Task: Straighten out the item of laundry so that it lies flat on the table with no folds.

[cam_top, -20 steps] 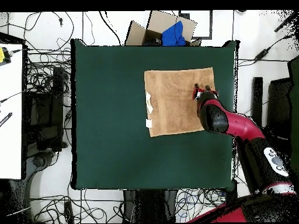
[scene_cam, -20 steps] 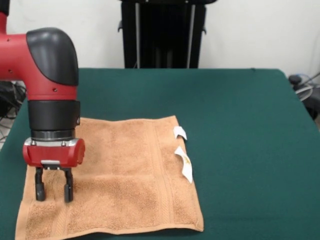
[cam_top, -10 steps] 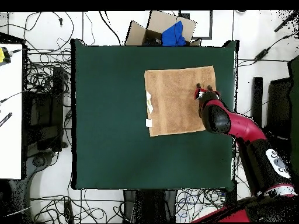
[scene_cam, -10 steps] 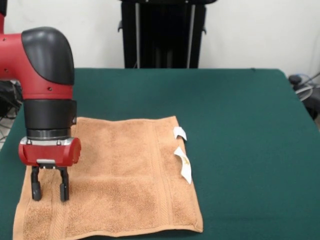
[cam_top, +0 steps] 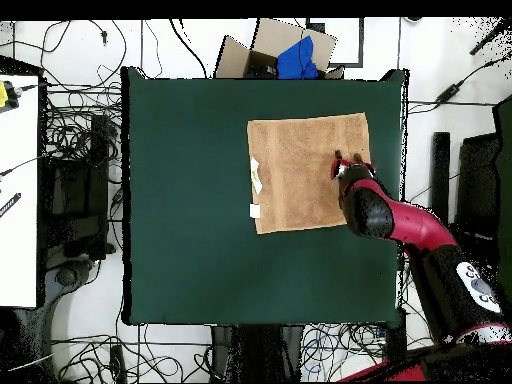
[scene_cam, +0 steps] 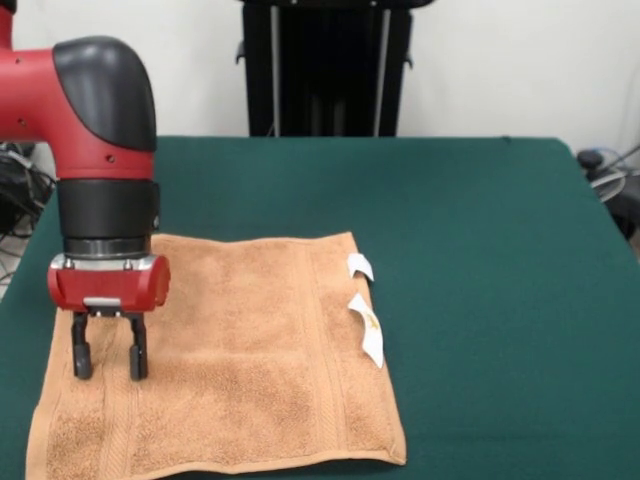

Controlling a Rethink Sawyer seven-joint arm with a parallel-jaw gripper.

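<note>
Lying nearest the front camera, the orange-tan terry hand towel [scene_cam: 225, 355] spreads open across the dark green table [scene_cam: 480, 250], its near edge close to the table's front edge and its left border reaching almost to the table's side. It looks flat, with woven border bands running along its left and right ends and no fold showing on its upper surface; the near corners look slightly wavy. On its right edge, two small white tags [scene_cam: 366, 322] stick out onto the green cloth, one just behind the other, both a little curled.

Over the towel's left part hangs the gripper [scene_cam: 108, 364], pointing down at a slant from a red housing under the black and red wrist of the Sawyer arm [scene_cam: 105, 150]. Its two black fingers [scene_cam: 82, 358] stand apart with a clear gap of towel showing between them, and nothing is held. Whether the tips touch the pile or stand just above it cannot be told.

From overhead, the towel [cam_top: 305, 172] sits in the table's [cam_top: 190, 200] right half, toward the top edge, with the tags [cam_top: 255, 190] on its left side and the gripper [cam_top: 348, 159] over its right part, the arm [cam_top: 400, 222] reaching in from the lower right. Farther back in the front view, a black stand [scene_cam: 325, 65] rises behind the table against a white wall.
</note>
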